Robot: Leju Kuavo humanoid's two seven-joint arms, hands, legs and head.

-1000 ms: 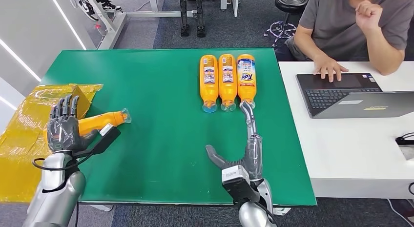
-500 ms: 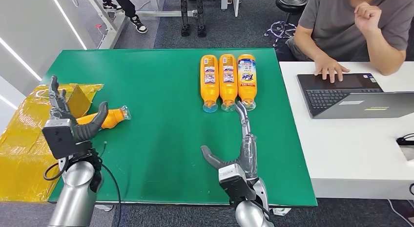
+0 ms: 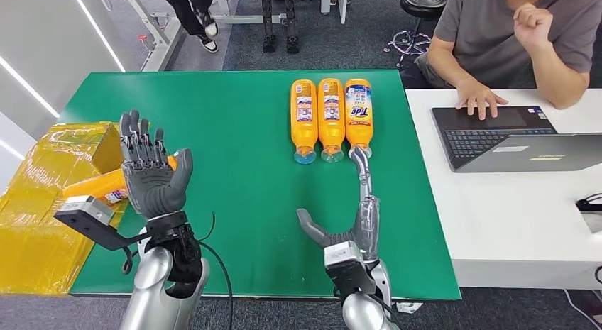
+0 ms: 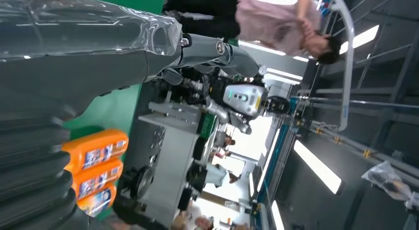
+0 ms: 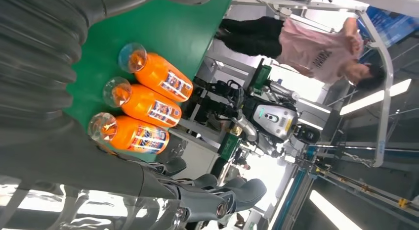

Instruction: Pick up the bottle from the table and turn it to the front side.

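An orange bottle [image 3: 96, 187] lies on its side at the table's left edge, against the yellow wrapped box [image 3: 42, 202]. My left hand [image 3: 152, 175] is raised in front of it with fingers spread upward and holds nothing; it hides the bottle's cap end. Three more orange bottles [image 3: 304, 117] [image 3: 331, 116] [image 3: 358, 113] lie side by side at the far middle, caps toward me, and they appear in the left wrist view [image 4: 94, 151] and the right wrist view [image 5: 146, 106]. My right hand [image 3: 355, 223] is held open high above the mat, one fingertip near the rightmost bottle's cap in the head view.
The green mat [image 3: 241, 202] covers the table. A white table [image 3: 511, 223] adjoins on the right, with a laptop [image 3: 511, 138] and a seated person [image 3: 511, 39] typing. Another person walks behind the table [image 3: 192, 11].
My left hand has risen, turned and swung right, from beside the lying bottle to in front of it. The right hand has hardly moved. A person has walked along behind the table.
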